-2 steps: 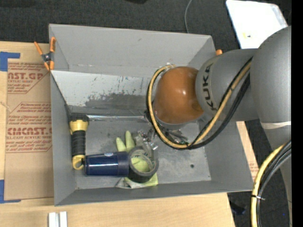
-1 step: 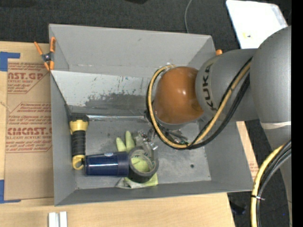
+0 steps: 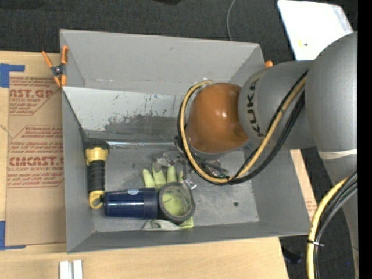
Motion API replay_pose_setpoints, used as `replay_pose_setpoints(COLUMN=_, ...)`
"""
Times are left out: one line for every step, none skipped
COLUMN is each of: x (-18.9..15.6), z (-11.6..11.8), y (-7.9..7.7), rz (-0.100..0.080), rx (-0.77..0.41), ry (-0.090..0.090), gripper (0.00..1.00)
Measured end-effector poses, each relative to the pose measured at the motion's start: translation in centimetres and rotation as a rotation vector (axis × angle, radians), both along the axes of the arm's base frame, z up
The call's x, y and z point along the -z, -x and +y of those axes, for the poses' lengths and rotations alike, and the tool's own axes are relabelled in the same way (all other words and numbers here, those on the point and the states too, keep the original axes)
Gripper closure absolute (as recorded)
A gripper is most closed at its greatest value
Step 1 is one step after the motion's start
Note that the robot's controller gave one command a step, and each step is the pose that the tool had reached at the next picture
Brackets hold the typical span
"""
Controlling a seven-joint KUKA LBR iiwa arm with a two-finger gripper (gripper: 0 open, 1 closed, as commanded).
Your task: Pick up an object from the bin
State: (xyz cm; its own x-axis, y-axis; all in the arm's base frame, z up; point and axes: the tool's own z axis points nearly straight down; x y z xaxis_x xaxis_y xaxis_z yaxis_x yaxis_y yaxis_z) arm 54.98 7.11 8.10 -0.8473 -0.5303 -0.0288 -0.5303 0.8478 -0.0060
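Observation:
My gripper (image 3: pixel 178 166) shows as metal parts poking out from under the arm's orange cover, low in the middle of the bin. It is right above a pale yellow-green soft thing (image 3: pixel 154 178) lying on the bin floor. A grey tape roll (image 3: pixel 176 203) lies on that thing's near end, just in front of the gripper. A dark blue cylinder (image 3: pixel 131 203) lies on its side to the left of the roll, touching it.
A black and yellow torch-like tool (image 3: pixel 96 175) lies along the bin's left wall, its near end by the blue cylinder. The arm and its orange cover with looping cables hang over the bin's middle and right.

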Motion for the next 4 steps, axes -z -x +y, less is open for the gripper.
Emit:
replay_pose_setpoints(x=0.06, z=-0.30, y=0.36, rz=0.019, rx=0.000, ry=0.008, gripper=1.00)
replay_pose_setpoints(x=0.34, z=0.02, y=0.34, rz=0.011, rx=-0.001, ry=0.001, gripper=0.00)
replay_pose_setpoints(x=0.55, z=0.01, y=0.57, rz=0.018, rx=-0.001, ry=0.001, gripper=1.00)
replay_pose_setpoints(x=0.54, z=0.02, y=0.57, rz=0.018, rx=-0.001, ry=0.001, gripper=1.00)
